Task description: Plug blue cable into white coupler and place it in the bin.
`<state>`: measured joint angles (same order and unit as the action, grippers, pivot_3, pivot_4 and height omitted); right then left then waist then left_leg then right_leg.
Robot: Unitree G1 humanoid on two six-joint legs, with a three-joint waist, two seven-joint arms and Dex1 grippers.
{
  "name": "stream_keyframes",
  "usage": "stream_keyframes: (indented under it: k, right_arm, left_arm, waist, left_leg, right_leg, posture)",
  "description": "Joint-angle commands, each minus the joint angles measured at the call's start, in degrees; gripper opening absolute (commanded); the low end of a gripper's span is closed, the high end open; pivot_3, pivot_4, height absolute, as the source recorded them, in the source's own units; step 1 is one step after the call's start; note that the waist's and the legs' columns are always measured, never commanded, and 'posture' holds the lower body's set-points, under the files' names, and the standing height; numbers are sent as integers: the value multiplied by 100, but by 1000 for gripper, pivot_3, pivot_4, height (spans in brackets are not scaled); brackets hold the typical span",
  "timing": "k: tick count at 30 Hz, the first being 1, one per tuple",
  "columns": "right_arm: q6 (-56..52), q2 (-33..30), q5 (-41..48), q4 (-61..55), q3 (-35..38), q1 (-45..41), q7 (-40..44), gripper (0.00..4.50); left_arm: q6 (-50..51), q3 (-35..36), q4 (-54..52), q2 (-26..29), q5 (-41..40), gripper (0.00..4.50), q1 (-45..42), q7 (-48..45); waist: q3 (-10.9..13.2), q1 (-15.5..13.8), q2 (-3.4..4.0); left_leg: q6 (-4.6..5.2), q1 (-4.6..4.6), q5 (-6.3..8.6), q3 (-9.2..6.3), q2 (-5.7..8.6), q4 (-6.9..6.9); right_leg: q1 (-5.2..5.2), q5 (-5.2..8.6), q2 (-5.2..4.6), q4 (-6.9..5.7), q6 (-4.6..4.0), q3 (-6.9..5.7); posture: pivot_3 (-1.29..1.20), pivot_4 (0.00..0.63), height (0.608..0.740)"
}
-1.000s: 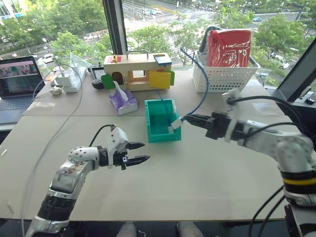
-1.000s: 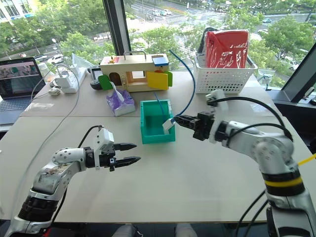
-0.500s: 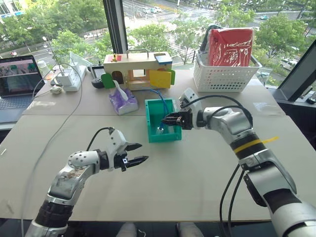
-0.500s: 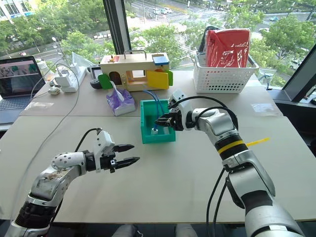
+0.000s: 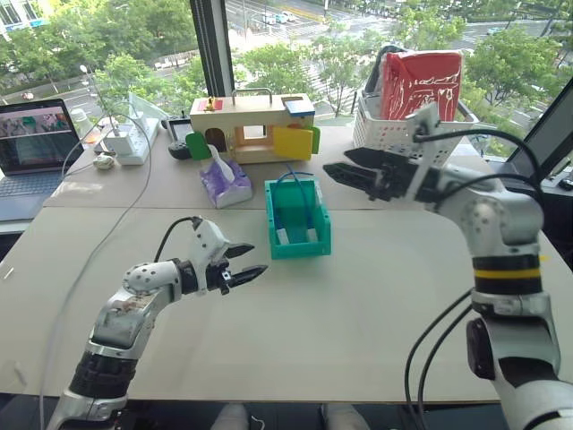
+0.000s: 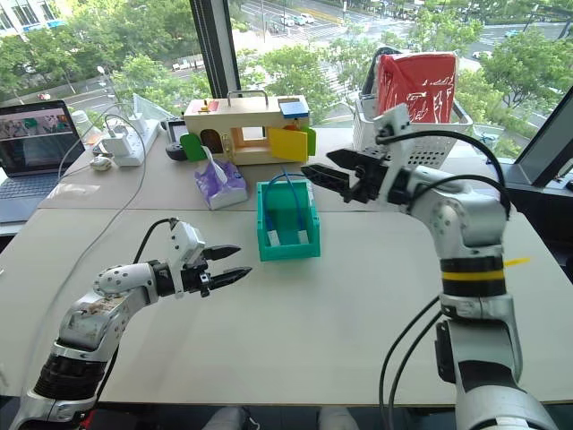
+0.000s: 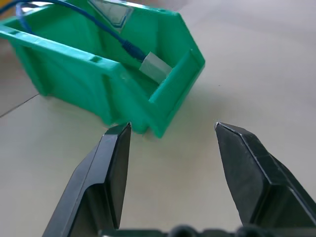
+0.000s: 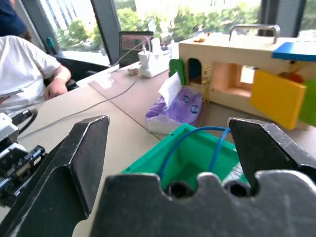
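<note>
The teal-green bin [image 5: 296, 244] stands in the middle of the table. The blue cable [image 5: 295, 182] lies in it, looping up over its back wall. One cable end runs into the white coupler [image 7: 157, 67], which rests on the bin's floor near the lowered front wall. My right gripper [image 5: 339, 165] hovers open above and to the right of the bin, holding nothing. In the right wrist view the bin [image 8: 148, 165] and cable [image 8: 183, 141] sit between its spread fingers. My left gripper [image 5: 254, 260] is open just above the table, left of the bin and pointing at it.
A wooden toy box [image 5: 251, 125] and a purple tissue pack [image 5: 222, 184] stand behind the bin. At the back right, a white basket [image 5: 394, 134] holds a red bag. A laptop [image 5: 31, 148] and power strip [image 5: 125, 143] are at the far left. A seated person [image 8: 24, 64] is beyond the table.
My right gripper opened and let go of the cable and coupler, which now lie in the bin. It then rose and drew back to the right. My left gripper edged toward the bin.
</note>
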<state>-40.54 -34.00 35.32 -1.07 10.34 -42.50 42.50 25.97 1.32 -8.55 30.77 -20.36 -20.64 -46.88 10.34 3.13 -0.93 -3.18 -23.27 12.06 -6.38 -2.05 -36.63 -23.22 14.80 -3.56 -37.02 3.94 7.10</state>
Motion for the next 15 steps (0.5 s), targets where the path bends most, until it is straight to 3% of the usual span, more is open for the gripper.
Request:
stream_keyframes:
  k: [1, 8, 15]
  right_arm:
    - [636, -216, -434, -820, 494, 1010, -365, 4448]
    - [1361, 83, -900, -1668, 665, 3104, -794, 4448]
    - [1768, 258, -1210, -1382, 612, 3301, -1038, 4448]
  left_arm:
    - [-205, 220, 99, -78, -35, 2910, -110, 189]
    - [-609, 326, 459, -185, 50, 2910, -43, 331]
    - [-423, 393, 695, -105, -213, 2910, -134, 116]
  waist:
    - [0, 1, 0]
    - [0, 106, 0]
    - [1, 95, 2]
  left_leg:
    - [0, 2, 0, 0, 0, 0]
    - [-1, 11, -1, 2, 0, 0]
    - [-28, 18, -17, 4, 0, 0]
  right_leg:
    - [0, 0, 0, -2, 0, 1]
    - [0, 0, 1, -9, -1, 6]
    - [8, 7, 2, -7, 29, 12]
  posture:
    - [0, 150, 740]
    - [0, 150, 740]
    - [0, 150, 740]
